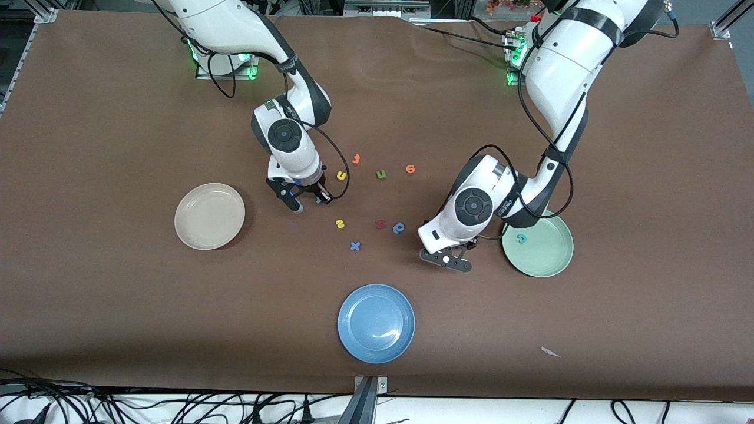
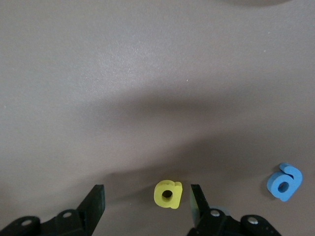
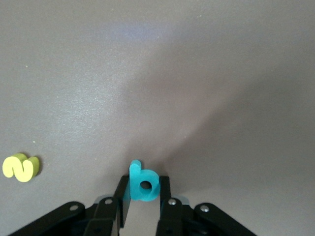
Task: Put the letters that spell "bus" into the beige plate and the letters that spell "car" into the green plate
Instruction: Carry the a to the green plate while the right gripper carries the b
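Read the front view as a clock face centred on the table's middle. The beige plate (image 1: 209,216) sits at nine o'clock and holds nothing yet.

Just toward the centre from it, the right gripper (image 3: 143,186) is low over the table. Its jaws are narrow and clamped on the flat sides of the teal b (image 3: 143,183), whose stem points away from the wrist. The carry this calls for runs straight toward nine o'clock, and the right arm is plainly the nearer one to that plate.

The yellow u (image 1: 341,175) lies at about eleven o'clock from the centre. The yellow s (image 1: 339,224) lies at about nine, close in.

The left gripper (image 2: 147,196) is down at the table, at about four o'clock. Its jaws stand wide and straddle the yellow a (image 2: 168,194) without touching it. The a sits off-centre in the gap, closer to one finger (image 2: 196,201), so that finger would likely meet it first.

The green plate (image 1: 548,259) is at three o'clock from that gripper and already holds the teal c (image 1: 521,238). I cannot find the teal r.
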{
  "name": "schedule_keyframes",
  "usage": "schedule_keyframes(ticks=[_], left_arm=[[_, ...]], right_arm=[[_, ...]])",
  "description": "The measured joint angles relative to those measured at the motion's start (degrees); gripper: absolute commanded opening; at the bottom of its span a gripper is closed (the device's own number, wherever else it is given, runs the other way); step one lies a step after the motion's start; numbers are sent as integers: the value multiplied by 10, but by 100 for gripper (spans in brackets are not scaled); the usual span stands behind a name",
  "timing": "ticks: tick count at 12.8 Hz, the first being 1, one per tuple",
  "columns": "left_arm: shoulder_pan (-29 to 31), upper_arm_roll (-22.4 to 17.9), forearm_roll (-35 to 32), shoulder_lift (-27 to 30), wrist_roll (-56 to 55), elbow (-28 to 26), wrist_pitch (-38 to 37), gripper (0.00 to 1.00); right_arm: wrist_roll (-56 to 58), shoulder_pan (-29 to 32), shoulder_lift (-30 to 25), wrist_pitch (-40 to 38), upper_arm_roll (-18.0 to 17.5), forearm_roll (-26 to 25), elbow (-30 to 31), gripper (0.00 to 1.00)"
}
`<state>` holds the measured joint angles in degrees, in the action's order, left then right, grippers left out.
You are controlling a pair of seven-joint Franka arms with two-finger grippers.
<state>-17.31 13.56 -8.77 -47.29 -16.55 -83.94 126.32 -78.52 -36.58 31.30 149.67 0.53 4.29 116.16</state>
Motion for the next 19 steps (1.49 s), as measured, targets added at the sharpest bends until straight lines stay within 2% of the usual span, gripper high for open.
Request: schedule_keyframes(ticks=[2,4,6,7,9,10,12,13,16,18,19], left_arm=[[-10,0,0,-2,-5,0,0,75],[-16,0,0,-5,-18,0,0,71],[-17,-1,0,-8,-23,-1,0,67],[-17,-2,0,-9,-23,-1,0,57],[-17,-2,-6,-12,-23,-2,-1,48],[-17,-2,-16,-15,-23,-2,-1,37],[-19,-1,-21,-17,-23,0,-1,6],[-20,-1,-22,-17,-23,2,-1,0],[-20,-3,-23,-16,-23,4,-8,0],[-17,-9,-25,-7,-21,15,-56,0],[-11,-12,-26,5,-13,21,-86,0]], right_arm=[[12,1,0,-12,1,0,-10,12],[55,6,-5,-79,5,0,-44,12],[151,14,-27,-158,29,0,-73,12],[205,16,-42,-189,46,0,-76,12],[307,20,-69,-232,77,0,-74,12],[355,20,-79,-245,94,0,-70,12],[446,21,-94,-250,129,0,-46,12],[488,21,-101,-249,145,0,-32,12],[624,22,-109,-217,202,0,4,12],[700,23,-107,-153,228,0,35,15],[734,24,-103,-119,237,0,51,23]])
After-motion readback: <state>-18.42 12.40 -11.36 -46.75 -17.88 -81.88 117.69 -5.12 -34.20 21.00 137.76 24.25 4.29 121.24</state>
